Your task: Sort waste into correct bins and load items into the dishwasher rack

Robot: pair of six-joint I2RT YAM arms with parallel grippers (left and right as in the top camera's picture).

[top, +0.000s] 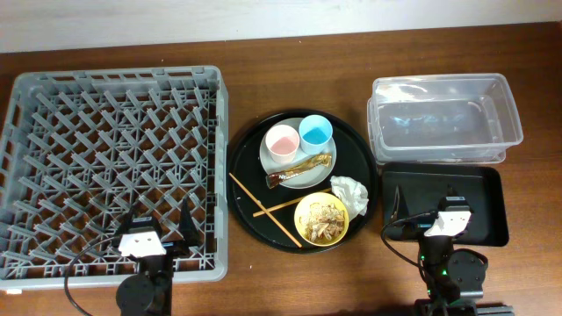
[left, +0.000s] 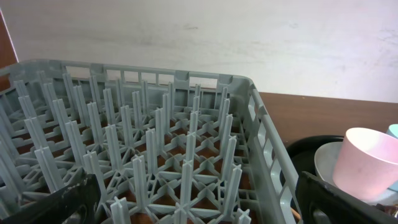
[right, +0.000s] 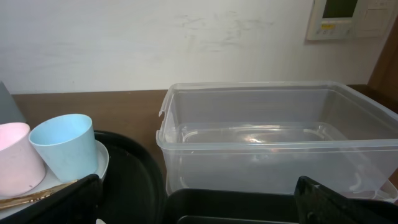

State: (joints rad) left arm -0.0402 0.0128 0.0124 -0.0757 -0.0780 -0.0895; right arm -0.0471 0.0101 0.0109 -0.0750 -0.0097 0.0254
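Brown wooden desk [top: 290,22]: the left pincer [left: 198,183] hangs spread over the front edge of the grey dishwasher rack [top: 114,77], the right pincer [right: 196,186], equally spread, over the shallow black tray [top: 492,202]. Between them a round black tray [top: 246,160] carries a yellow bowl [top: 300,211] of food scraps [top: 323,219], a crumpled napkin [top: 350,193] and chopsticks [top: 263,209], then a pale plate [top: 303,182] bearing wrapper [top: 300,170], pink cup [top: 282,141] and blue cup [top: 315,132]. Farthest right stands the clear tub [top: 439,81].
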